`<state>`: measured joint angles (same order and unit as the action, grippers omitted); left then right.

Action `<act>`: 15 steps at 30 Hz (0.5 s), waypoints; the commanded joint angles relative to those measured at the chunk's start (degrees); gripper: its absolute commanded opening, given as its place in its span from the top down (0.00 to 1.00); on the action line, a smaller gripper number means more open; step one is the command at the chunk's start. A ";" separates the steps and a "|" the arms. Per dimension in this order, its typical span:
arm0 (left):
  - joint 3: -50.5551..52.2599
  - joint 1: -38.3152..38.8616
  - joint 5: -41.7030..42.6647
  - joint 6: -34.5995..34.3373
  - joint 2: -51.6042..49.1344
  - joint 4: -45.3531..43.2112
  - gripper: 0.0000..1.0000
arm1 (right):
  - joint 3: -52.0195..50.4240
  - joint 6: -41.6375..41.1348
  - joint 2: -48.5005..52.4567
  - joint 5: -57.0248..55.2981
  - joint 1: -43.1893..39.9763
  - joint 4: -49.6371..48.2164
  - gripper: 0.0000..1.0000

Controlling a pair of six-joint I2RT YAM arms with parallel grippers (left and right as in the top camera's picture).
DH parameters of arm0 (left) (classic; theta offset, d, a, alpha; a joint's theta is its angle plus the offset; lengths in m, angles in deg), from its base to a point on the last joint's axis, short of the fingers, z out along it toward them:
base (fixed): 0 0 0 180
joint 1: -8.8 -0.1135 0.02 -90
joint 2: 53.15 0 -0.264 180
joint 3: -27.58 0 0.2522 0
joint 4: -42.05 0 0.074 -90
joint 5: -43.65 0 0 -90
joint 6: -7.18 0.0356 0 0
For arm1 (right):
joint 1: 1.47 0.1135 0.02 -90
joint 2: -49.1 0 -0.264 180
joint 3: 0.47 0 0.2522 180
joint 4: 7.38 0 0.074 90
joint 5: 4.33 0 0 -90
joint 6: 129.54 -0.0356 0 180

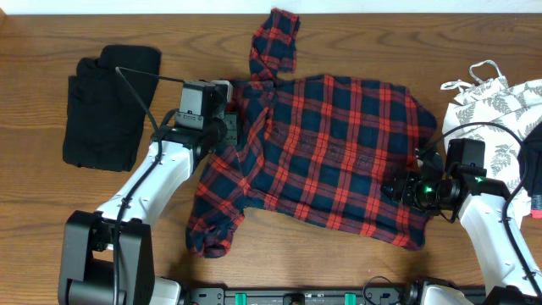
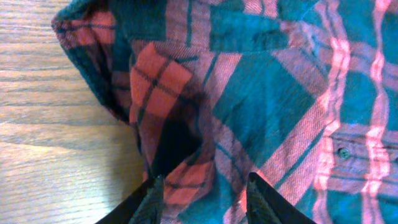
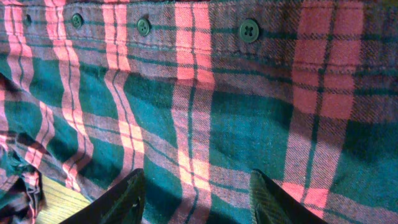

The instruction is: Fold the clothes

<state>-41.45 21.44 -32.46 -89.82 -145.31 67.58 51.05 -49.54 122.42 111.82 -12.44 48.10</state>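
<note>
The clothes are chiefly a red-and-navy plaid shirt point(image 1: 330, 152) spread flat mid-table, one sleeve point(image 1: 273, 42) reaching to the far edge and the other point(image 1: 213, 227) bunched at the near left. My left gripper point(image 1: 230, 127) is over the shirt's left shoulder edge. In the left wrist view its jaws point(image 2: 202, 182) stand apart over rumpled plaid cloth point(image 2: 261, 93). My right gripper point(image 1: 395, 188) is over the shirt's lower right part. Its jaws point(image 3: 198, 179) are open above flat cloth, below the row of buttons point(image 3: 249, 30).
A folded black garment point(image 1: 108, 110) lies at the far left of the wooden table point(image 1: 51, 220). A white leaf-print garment point(image 1: 500, 97) lies at the right edge, by the right arm.
</note>
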 commanded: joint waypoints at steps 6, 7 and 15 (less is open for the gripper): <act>-0.31 -0.02 -2.62 2.75 -4.55 -1.18 0.56 | -0.37 0.85 -0.57 0.63 0.52 0.68 0.48; -0.31 -0.02 -2.60 3.04 -5.25 -1.46 0.56 | -0.37 0.85 -0.57 0.63 0.52 0.70 0.48; -0.37 -0.02 -2.60 5.05 -7.02 -3.02 0.57 | -0.37 0.85 -0.57 0.61 0.52 0.79 0.48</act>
<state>-41.45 21.44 -34.58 -86.35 -152.72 64.83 51.05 -49.54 122.42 111.82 -12.44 48.77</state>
